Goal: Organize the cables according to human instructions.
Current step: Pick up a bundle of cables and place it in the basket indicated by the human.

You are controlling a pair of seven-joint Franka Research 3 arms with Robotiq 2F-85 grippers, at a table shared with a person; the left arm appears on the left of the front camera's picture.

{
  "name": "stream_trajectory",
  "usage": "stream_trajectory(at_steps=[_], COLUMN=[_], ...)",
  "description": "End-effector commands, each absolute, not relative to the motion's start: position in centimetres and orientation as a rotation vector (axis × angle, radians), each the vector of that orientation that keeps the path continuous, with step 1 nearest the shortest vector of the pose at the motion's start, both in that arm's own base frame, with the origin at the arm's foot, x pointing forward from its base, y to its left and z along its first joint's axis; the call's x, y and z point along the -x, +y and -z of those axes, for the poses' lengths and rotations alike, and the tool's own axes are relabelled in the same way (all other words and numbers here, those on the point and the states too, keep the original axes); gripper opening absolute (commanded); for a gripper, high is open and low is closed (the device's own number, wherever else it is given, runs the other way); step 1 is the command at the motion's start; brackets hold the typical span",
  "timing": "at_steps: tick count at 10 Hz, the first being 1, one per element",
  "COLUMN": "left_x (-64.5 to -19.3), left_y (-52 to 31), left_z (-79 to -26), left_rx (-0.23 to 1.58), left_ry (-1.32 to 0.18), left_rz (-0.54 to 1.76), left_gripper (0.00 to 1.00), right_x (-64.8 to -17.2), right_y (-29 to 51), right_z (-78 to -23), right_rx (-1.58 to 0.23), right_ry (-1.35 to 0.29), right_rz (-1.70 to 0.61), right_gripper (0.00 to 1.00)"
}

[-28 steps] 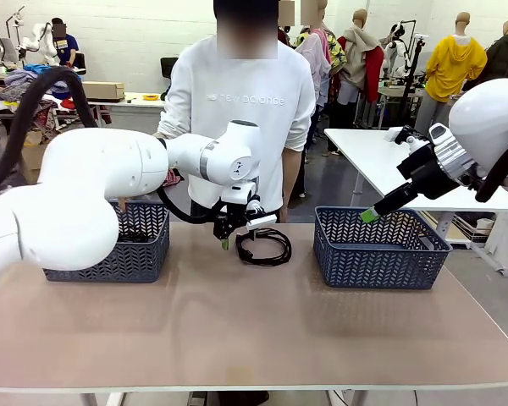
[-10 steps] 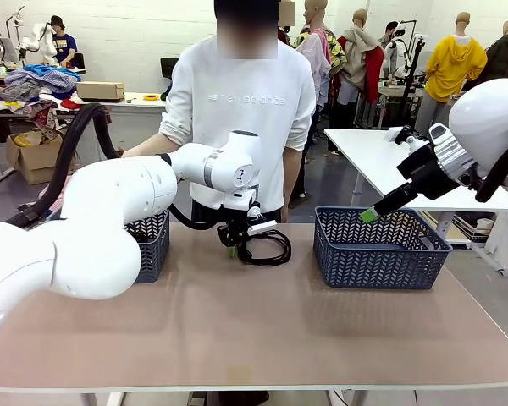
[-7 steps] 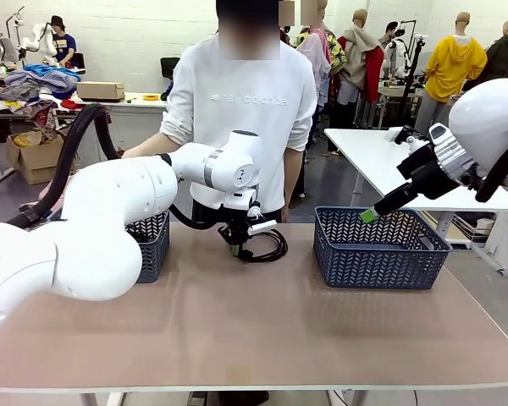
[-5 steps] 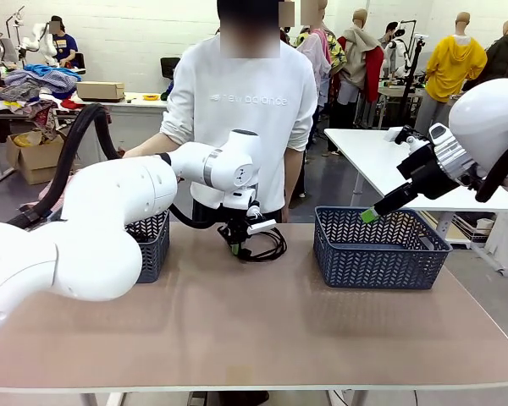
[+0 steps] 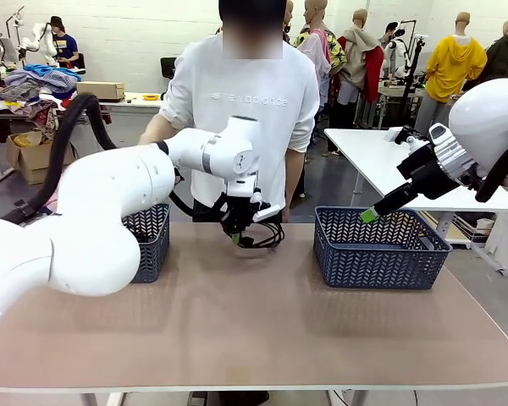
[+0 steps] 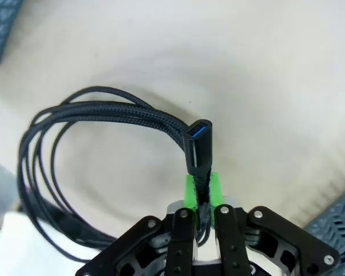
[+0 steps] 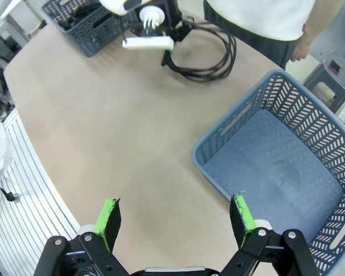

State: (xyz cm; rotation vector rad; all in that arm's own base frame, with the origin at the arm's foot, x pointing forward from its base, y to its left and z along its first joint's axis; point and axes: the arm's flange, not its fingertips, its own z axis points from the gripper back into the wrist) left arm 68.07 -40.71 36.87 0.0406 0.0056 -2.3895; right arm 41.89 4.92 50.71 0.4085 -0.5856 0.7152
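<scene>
Tan tabletop [image 5: 237, 321]: left gripper [image 6: 202, 198] pinches a cable [image 6: 103, 115] near the far edge for binning; right gripper [image 7: 175, 221] gapes above its basket [image 7: 310, 144].

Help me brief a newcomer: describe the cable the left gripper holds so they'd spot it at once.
Find the table, then the gap between its two blue baskets, in front of the person. There the left gripper is shut on a coiled black cable; it is braided, with a blue-lined plug.

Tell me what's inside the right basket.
Nothing visible: the right wrist view shows the right basket's bare blue floor. The corner beneath the right gripper is cut off by the picture's edge.
</scene>
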Motion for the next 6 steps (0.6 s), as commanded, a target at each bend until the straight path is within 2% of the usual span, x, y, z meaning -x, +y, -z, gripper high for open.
stream_trajectory(at_steps=[1,3,6], left_x=[-65.7,-63.7,-61.2], left_y=[-39.2,-37.7,-34.8], left_z=[-40.6,-43.2,-46.8], left_rx=[-0.025,0.036,0.075], left_ry=[0.035,0.025,-0.03], left_rz=[2.151,1.964,1.83], left_gripper=[0.0,0.0,0.0], right_x=[-42.1,-42.1,-42.1], right_y=[4.8,4.8,4.8], right_z=[-50.8,-50.8,-50.8], right_rx=[-0.432,-0.432,-0.432], right_ry=[-0.602,-0.602,-0.602], right_rz=[-0.717,-0.717,-0.717], right_gripper=[1.0,1.0,1.0])
